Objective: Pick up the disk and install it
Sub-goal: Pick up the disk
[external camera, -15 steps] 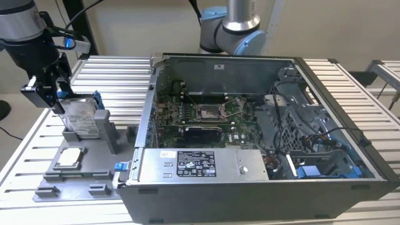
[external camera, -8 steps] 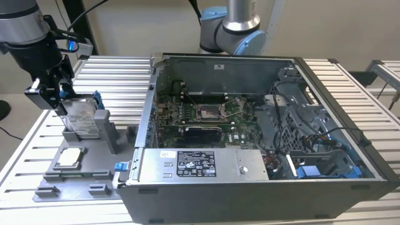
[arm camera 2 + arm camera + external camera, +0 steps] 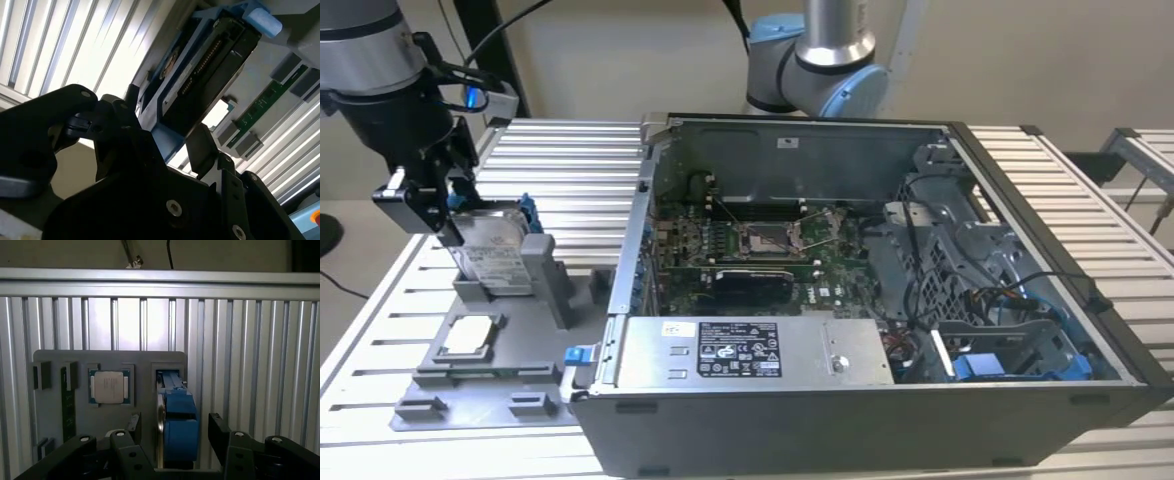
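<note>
The open computer case sat on the desk, at the exterior view's right. At the left, the disk stood upright in its grey holder, the jaws spread wide astride it. Pickup and installation both looked undone.

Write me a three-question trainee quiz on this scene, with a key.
1. True or false: the disk lies flat inside the computer case.
2. In the first wrist view, the gripper is: A) shut, holding nothing; B) open, one finger each side of the disk; C) inside the case.
3. Fill in: the square chip lies to the exterior view's ___ of the case.
Key: 1 false, it stands upright in the grey holder; 2 B; 3 left.
</note>
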`<action>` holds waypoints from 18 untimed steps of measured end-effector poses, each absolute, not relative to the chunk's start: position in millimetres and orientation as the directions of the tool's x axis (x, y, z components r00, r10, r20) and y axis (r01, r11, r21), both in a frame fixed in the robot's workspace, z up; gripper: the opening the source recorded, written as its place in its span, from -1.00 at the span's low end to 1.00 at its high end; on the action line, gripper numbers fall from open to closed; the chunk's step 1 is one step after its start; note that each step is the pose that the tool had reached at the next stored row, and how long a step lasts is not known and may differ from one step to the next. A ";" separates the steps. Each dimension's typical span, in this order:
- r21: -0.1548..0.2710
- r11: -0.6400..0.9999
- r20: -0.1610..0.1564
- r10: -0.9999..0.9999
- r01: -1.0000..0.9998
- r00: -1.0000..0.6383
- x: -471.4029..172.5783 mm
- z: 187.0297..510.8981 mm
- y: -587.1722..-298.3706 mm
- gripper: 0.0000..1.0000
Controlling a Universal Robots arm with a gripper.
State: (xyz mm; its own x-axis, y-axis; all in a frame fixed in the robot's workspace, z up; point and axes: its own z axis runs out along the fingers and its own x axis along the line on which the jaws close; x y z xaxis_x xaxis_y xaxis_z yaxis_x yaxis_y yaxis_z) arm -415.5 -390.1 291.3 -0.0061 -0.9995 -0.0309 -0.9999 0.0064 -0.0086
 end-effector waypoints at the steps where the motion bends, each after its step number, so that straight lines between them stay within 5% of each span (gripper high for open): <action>1: -0.009 0.006 -0.031 -1.000 -1.000 -0.006 -415.5 291.3 -390.1 1.00; 2: -0.009 0.006 -0.031 -1.000 -1.000 -0.006 -415.5 291.3 -390.1 1.00; 3: -0.009 0.006 -0.031 -1.000 -1.000 -0.006 -415.5 291.3 -390.1 -1.00; 18: -0.009 0.006 -0.031 -1.000 -1.000 -0.006 -415.5 291.0 -390.1 -1.00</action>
